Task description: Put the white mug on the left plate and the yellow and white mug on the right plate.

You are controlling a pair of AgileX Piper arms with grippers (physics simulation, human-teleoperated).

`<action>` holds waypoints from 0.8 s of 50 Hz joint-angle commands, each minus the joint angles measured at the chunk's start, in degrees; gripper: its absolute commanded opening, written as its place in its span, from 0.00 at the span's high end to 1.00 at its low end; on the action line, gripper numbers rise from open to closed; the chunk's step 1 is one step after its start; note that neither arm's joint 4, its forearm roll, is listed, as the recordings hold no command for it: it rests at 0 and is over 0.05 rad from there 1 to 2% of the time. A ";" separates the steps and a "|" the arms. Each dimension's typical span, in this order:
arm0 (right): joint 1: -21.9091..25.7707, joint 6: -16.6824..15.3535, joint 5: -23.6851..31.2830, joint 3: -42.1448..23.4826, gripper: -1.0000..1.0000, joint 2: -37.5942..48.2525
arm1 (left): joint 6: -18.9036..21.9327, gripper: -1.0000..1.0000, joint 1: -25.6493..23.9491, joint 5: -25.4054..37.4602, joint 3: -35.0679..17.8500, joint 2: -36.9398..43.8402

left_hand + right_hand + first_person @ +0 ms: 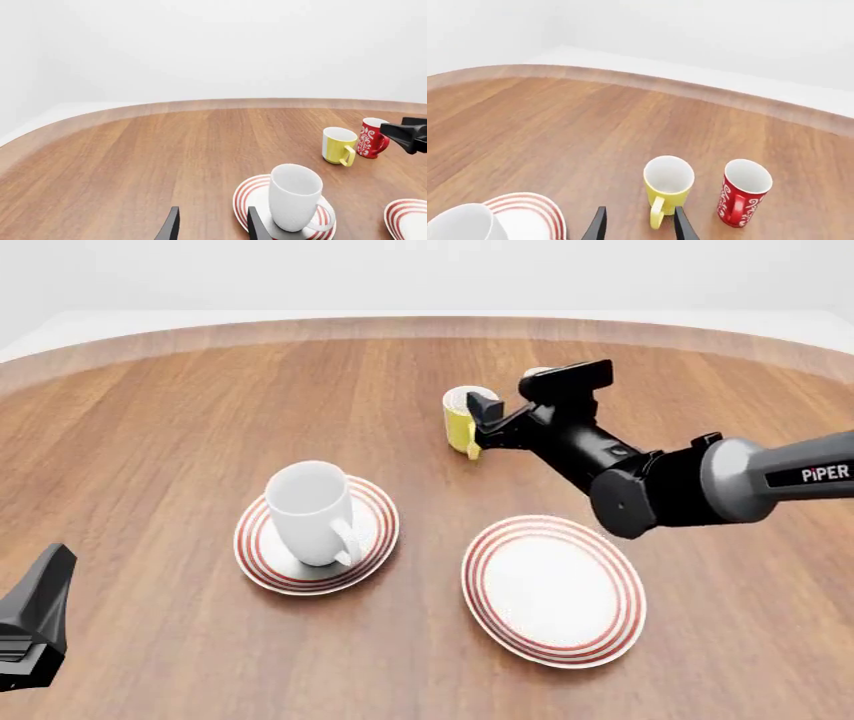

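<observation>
With the white mug [312, 512] on the left plate [380, 523], we bring our right gripper [638, 225], jaws parted, to the yellow mug's [666, 186] handle mid-table, next closing to carry it onto the right plate [554, 587].

Upright on the ring-rimmed round left plate [260, 560]: the plain white glossy mug [310, 512]. Right of it, the twin right plate [553, 588]. Farther back, small yellow-and-white mug [462, 420], red patterned mug [742, 199] just right.

A rounded wooden table [200, 400] stands before plain white walls in even light.
</observation>
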 commanded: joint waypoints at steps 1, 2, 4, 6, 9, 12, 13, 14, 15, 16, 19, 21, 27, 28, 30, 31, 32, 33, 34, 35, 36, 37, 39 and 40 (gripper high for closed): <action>-1.50 0.51 0.36 -2.08 0.00 2.29 | 0.00 0.00 0.00 0.00 0.00 0.00; -1.55 0.57 0.42 -2.18 0.00 2.42 | 0.00 0.00 0.00 0.00 0.00 0.00; -1.83 0.81 0.38 -2.47 0.00 2.81 | 0.00 0.00 0.00 0.00 0.00 0.00; -1.93 0.73 0.51 -3.16 0.00 3.78 | 0.00 0.00 0.00 0.00 0.00 0.00; -2.26 0.85 0.85 -3.97 0.00 4.65 | 0.00 0.00 0.00 0.00 0.00 0.00; -2.55 1.06 1.19 -4.72 0.00 5.26 | 0.00 0.00 0.00 0.00 0.00 0.00; -2.67 1.10 1.26 -4.97 0.00 5.51 | 0.00 0.00 0.00 0.00 0.00 0.00; -2.81 1.19 1.34 -5.40 0.00 5.92 | 0.00 0.00 0.00 0.00 0.00 0.00; -2.81 1.19 1.34 -5.40 0.00 5.93 | 0.00 0.00 0.00 0.00 0.00 0.00; -2.79 1.36 1.23 -5.71 0.00 6.31 | 0.00 0.00 0.00 0.00 0.00 0.00; -2.83 1.34 1.48 -6.50 0.00 7.21 | 0.00 0.00 0.00 0.00 0.00 0.00; -2.84 1.42 1.73 -7.14 0.00 7.74 | 0.00 0.00 0.00 0.00 0.00 0.00; -2.81 1.67 2.20 -8.61 0.00 8.99 | 0.00 0.00 0.00 0.00 0.00 0.00; -2.75 1.55 2.31 -8.94 0.00 9.30 | 0.00 0.00 0.00 0.00 0.00 0.00; -2.68 1.64 2.56 -9.65 0.00 9.98 | 0.00 0.00 0.00 0.00 0.00 0.00; -2.61 1.64 2.60 -9.81 0.00 10.19 | 0.00 0.00 0.00 0.00 0.00 0.00; -2.59 1.71 2.62 -10.03 0.00 10.50 | 0.00 0.00 0.00 0.00 0.00 0.00; -2.57 1.67 2.68 -10.22 0.00 10.74 | 0.00 0.00 0.00 0.00 0.00 0.00; -2.53 1.69 2.70 -10.36 0.00 10.91 | 0.00 0.00 0.00 0.00 0.00 0.00; -2.49 1.75 2.75 -10.55 0.00 11.16 | 0.00 0.00 0.00 0.00 0.00 0.00; -2.49 1.83 2.81 -10.81 0.00 11.49 | 0.00 0.00 0.00 0.00 0.00 0.00; -2.47 1.80 2.80 -10.99 0.00 11.71 | 0.00 0.00 0.00 0.00 0.00 0.00; -2.59 2.29 2.75 -11.06 0.00 11.81 | 0.00 0.00 0.00 0.00 0.00 0.00; -2.77 3.52 3.02 -11.47 0.00 12.30 | 0.00 0.00 0.00 0.00 0.00 0.00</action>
